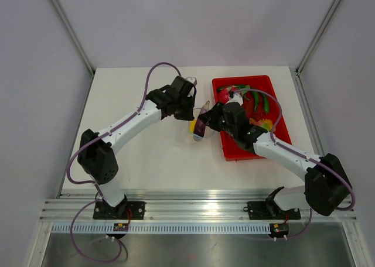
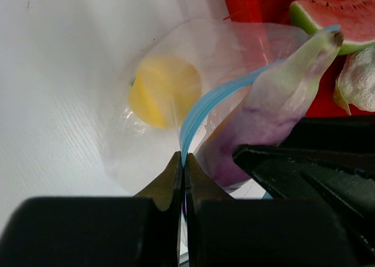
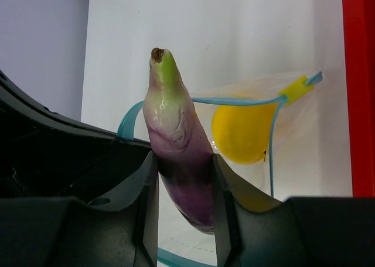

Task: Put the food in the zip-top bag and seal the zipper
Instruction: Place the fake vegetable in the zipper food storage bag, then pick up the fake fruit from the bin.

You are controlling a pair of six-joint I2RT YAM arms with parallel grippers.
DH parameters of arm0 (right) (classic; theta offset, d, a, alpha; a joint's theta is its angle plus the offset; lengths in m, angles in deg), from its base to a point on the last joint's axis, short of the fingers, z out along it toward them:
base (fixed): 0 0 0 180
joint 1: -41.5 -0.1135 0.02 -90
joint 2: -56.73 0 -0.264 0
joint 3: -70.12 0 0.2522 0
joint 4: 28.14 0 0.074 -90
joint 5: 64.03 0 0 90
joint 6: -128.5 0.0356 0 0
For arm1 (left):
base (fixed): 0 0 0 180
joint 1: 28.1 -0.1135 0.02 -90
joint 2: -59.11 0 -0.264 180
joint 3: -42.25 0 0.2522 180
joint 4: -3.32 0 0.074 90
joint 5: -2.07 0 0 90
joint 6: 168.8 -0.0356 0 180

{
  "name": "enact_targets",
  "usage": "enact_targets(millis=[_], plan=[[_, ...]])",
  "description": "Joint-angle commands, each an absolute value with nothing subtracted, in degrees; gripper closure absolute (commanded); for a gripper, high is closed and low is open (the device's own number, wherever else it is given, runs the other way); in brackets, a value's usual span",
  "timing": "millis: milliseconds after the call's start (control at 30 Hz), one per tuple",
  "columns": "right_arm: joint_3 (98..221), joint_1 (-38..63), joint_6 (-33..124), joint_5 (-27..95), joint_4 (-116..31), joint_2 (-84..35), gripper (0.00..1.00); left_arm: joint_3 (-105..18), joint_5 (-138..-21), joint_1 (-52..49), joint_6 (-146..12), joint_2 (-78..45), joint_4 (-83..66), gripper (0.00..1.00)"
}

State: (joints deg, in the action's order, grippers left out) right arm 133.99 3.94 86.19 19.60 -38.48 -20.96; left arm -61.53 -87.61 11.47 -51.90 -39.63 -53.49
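The clear zip-top bag hangs just left of the red tray, its mouth held up. My left gripper is shut on the light-blue zipper at one edge of the mouth. A round yellow fruit lies inside the bag. My right gripper is shut on the purple eggplant, green tip pointing away, beside the open zipper and the yellow fruit. The watermelon wedge sits in the tray. From above, both grippers meet at the bag.
The red tray stands right of centre under the right arm, holding green chilies and other toy pieces. Its red wall is close to the right of the bag. Grey walls enclose the white table.
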Motion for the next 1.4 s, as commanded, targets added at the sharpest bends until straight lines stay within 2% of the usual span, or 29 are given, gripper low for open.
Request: enact_targets(millis=[0, 67, 100, 133, 167, 267, 433, 533, 633, 700, 800, 867, 933, 1033, 1233, 1367], plan=[[133.28, 2.22, 89.04, 20.88, -36.72, -19.73, 0.94, -62.57, -85.56, 11.36, -50.58, -39.85, -49.65, 1.00], [133.37, 1.87, 89.13, 21.40, -37.07, -20.26, 0.87, -62.66, -85.12, 11.28, -50.41, -39.94, -49.56, 1.00], [133.45, 1.78, 88.69, 22.19, -37.07, -21.14, 0.75, -62.66, -85.03, 11.36, -50.32, -39.86, -49.56, 1.00], [133.97, 1.86, 88.08, 22.89, -37.68, -21.58, 0.48, -62.66, -85.12, 11.36, -50.49, -39.86, -49.56, 1.00], [135.72, 1.78, 86.51, 23.85, -40.56, -22.02, 0.39, -62.66, -85.21, 11.36, -50.58, -39.77, -49.56, 1.00], [137.14, 1.86, 84.13, 21.77, -46.80, -21.94, 0.28, -62.75, -85.56, 11.19, -50.76, -39.68, -49.82, 1.00], [139.33, 1.87, 80.17, 12.12, -55.85, -15.70, 0.22, -62.39, -85.56, 10.92, -51.11, -39.59, -49.91, 1.00], [141.62, 2.22, 77.36, 5.88, -61.48, -12.80, 0.24, -61.78, -85.65, 10.84, -51.29, -39.07, -49.73, 1.00], [143.64, 5.81, 75.77, 3.57, -66.75, -11.39, 0.30, -60.99, -85.73, 10.75, -51.37, -38.54, -49.47, 1.00], [144.52, 12.12, 74.63, 4.43, -69.40, -12.35, 0.33, -60.55, -85.82, 10.66, -51.29, -38.19, -49.47, 1.00], [147.42, 20.11, 71.65, 9.18, -74.23, -17.26, 0.30, -59.94, -86.09, 10.49, -51.55, -37.40, -49.47, 1.00], [150.32, 21.46, 70.50, 7.61, -77.84, -21.38, 0.28, -59.50, -86.26, 10.48, -51.90, -36.87, -49.38, 1.00], [152.34, 23.21, 71.28, 7.69, -79.51, -23.60, 0.20, -58.97, -86.96, 10.22, -52.08, -36.25, -49.47, 1.00], [151.74, 26.03, 77.84, 8.74, -80.57, -25.54, 0.17, -58.53, -87.23, 9.96, -52.34, -35.81, -49.73, 1.00], [142.26, 29.90, 90.34, 15.86, -71.45, -21.59, 0.16, -56.86, -86.09, 9.87, -52.08, -35.11, -48.41, 1.00], [140.58, 29.99, 94.75, 17.01, -70.56, -21.58, 0.16, -55.72, -85.82, 9.87, -52.08, -34.58, -47.89, 1.00]])
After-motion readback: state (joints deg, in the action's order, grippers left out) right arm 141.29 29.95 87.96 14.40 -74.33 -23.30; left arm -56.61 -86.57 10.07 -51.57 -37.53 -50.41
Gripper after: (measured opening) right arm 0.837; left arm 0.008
